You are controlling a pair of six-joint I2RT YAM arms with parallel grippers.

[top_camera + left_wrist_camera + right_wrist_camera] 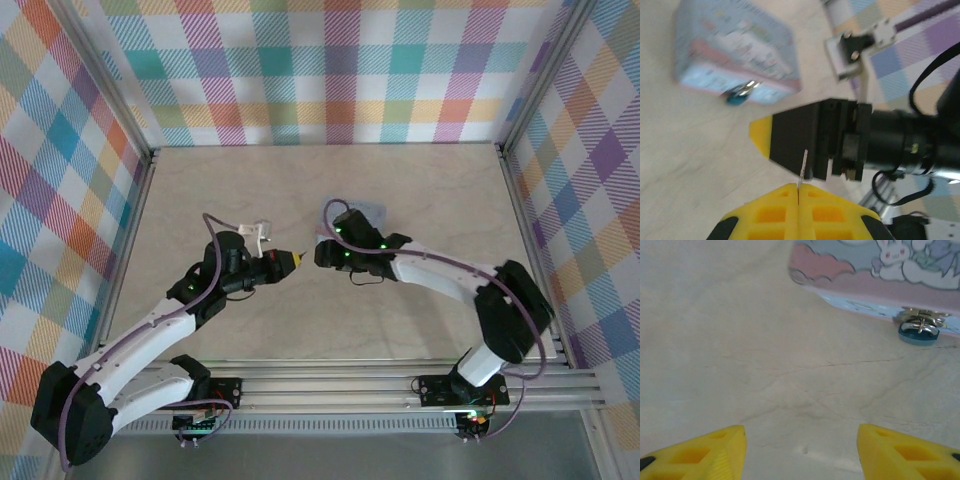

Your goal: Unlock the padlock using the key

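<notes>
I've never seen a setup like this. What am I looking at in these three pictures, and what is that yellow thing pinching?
Two robot arms, left and right, are bolted to a table. One picture looks down from above; the other two come from a camera on each wrist. The yellow-tipped left hand is shut on a thin metal key. The right hand is open and empty. On the table sits a pastel box with bunny pictures, a blue padlock hanging at its latch.
</notes>
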